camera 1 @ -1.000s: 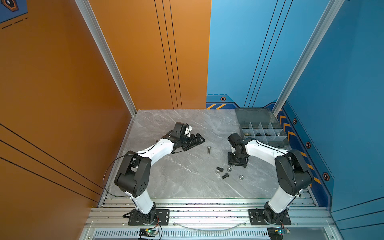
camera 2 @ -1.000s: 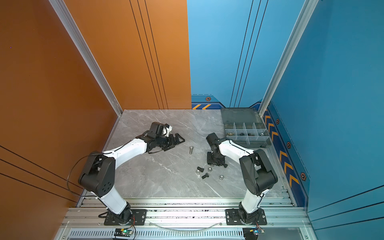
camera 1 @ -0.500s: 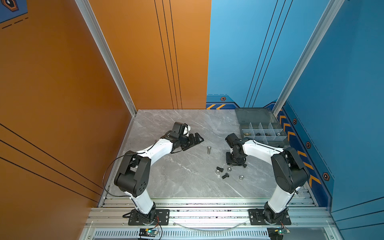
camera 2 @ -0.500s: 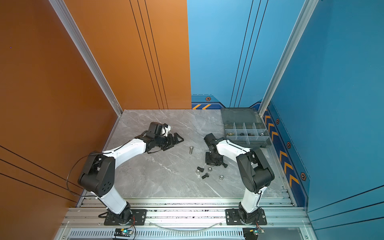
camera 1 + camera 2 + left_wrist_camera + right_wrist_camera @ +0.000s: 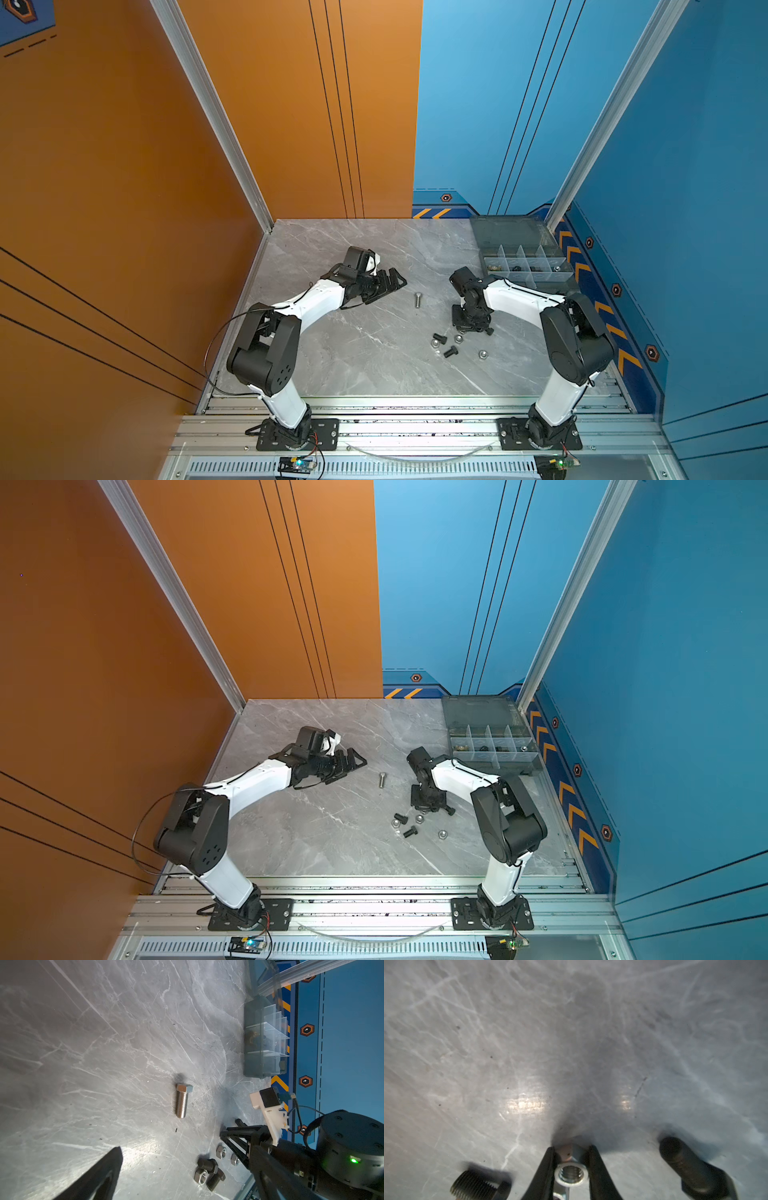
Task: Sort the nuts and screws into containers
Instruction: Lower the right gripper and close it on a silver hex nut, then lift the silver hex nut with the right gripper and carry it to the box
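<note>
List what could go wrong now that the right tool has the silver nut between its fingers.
1. The right tool pinches the silver nut only at its fingertips, so it may pop out on lifting.
2. One black bolt and another black bolt lie close on either side. A sideways move could knock them rolling.
3. The organiser box has small compartments, so a loose release could drop the nut in the wrong one.

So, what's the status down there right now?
Right tool clamped on silver nut. Left tool open, empty, near silver bolt. Black bolts close either side of nut.
</note>
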